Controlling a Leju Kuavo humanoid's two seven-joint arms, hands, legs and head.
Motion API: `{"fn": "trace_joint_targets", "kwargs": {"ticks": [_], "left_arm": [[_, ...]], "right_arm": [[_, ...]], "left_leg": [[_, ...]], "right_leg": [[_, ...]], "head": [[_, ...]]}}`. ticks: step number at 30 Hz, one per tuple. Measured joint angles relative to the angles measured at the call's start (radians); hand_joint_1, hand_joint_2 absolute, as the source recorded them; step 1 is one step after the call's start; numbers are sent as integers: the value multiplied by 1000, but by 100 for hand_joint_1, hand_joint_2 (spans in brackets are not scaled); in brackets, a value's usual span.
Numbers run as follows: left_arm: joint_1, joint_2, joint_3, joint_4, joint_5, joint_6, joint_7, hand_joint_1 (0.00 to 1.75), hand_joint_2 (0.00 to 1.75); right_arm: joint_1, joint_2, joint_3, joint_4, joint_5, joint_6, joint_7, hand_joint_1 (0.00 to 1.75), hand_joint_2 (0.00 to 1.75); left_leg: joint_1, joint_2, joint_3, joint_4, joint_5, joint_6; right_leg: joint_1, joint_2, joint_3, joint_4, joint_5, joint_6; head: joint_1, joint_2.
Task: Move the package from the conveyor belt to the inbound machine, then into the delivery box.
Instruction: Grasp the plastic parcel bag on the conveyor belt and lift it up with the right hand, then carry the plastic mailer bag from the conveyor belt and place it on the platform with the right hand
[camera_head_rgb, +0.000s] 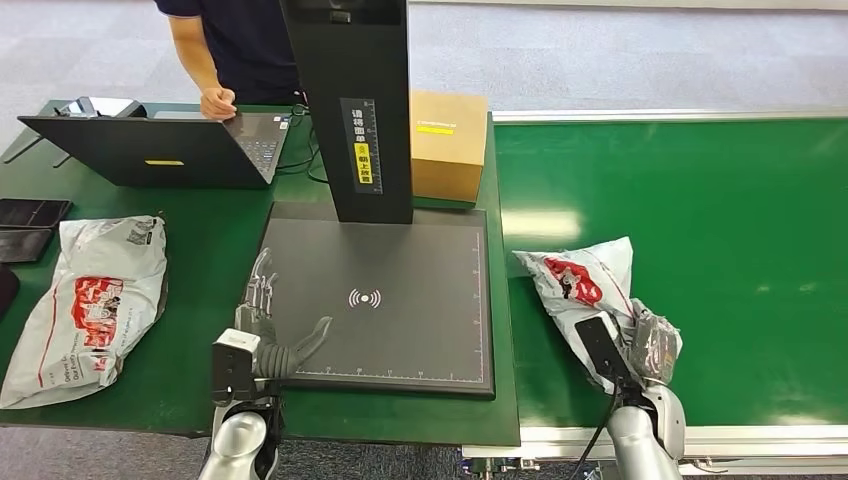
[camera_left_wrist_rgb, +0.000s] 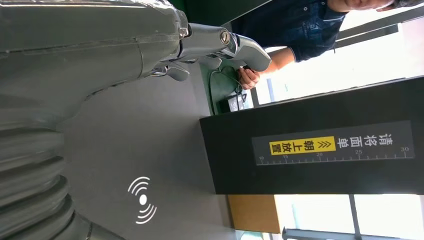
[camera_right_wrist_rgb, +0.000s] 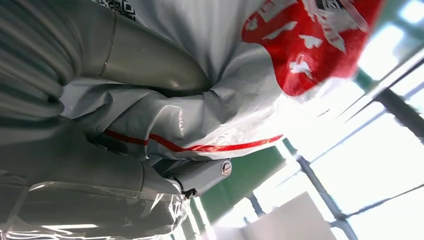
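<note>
Nearest the camera, both hands hung low over the green conveyor belt (camera_head_rgb: 720, 200) and the neighbouring tabletop (camera_head_rgb: 200, 260), where the dark inbound machine (camera_head_rgb: 400, 290) lay flat under its upright column. On the belt's near edge the right hand (camera_head_rgb: 640, 350) had its fingers (camera_right_wrist_rgb: 200, 175) gripping the white-and-red package (camera_head_rgb: 585, 275). Smaller still, the left hand (camera_head_rgb: 265, 320) hovered over the machine's near-left corner with its fingers (camera_head_rgb: 262, 280) spread and holding nothing.
</note>
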Motion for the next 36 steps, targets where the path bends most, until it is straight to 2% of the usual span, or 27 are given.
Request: {"fn": "trace_joint_targets", "kwargs": {"ticks": [9, 19, 26, 36], "left_arm": [[-16, -2, 6, 2, -6, -9, -12, 0, 175], [-17, -2, 9, 2, -7, -9, -20, 0, 175], [-17, -2, 8, 2, -2, 2, -30, 0, 175], [-21, -2, -1, 2, 6, 12, -36, 0, 175]], "right_arm": [[103, 46, 138, -285, 19, -21, -40, 175, 175], [108, 52, 328, -402, 24, -73, -75, 175, 175], [27, 53, 461, -374, 5, -6, -86, 175, 175], [-120, 61, 618, -163, 11, 24, -123, 173, 175]], "left_leg": [[0, 0, -1, 0, 0, 0], [0, 0, -1, 0, 0, 0], [0, 0, -2, 0, 1, 0], [0, 0, -2, 0, 2, 0]], "right_leg": [[0, 0, -1, 0, 0, 0], [0, 0, -1, 0, 0, 0], [0, 0, -1, 1, 0, 0], [0, 0, -1, 1, 0, 0]], "head": [[0, 0], [0, 0], [0, 0], [0, 0]]}}
